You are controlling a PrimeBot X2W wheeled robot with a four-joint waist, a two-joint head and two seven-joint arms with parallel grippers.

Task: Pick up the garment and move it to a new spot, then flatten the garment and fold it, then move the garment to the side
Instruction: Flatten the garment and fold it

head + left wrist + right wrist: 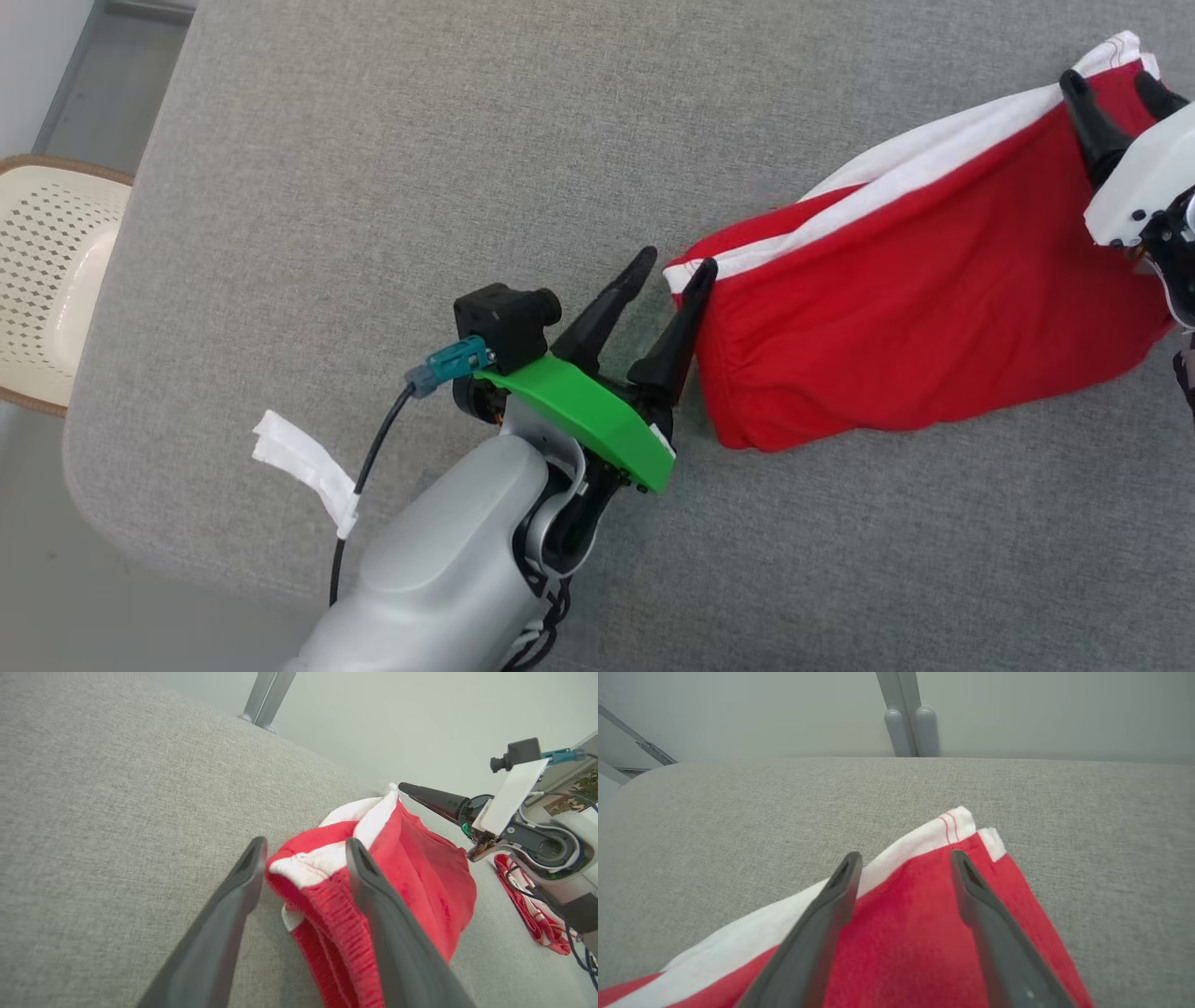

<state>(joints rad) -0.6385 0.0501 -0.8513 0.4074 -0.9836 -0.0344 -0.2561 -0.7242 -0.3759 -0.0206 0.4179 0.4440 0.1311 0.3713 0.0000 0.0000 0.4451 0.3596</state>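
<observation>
Left gripper (674, 266) fingers spread, gripping nothing, straddling the waistband corner of red cloth shorts with white side stripe (915, 317), flat on grey fabric surface (373, 187). Right gripper (1111, 89) fingers likewise parted over the far corner.

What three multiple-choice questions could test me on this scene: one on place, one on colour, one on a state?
1. Where do the red shorts lie? A. on the grey cushion B. in a drawer C. on the floor
2. The shorts' side stripe is? A. blue B. white C. black
3. The left end effector's fingers are? A. shut B. spread apart C. bent
Answers: 1 A, they rest on grey fabric; 2 B, white band beside red; 3 B, a gap shows between them.
</observation>
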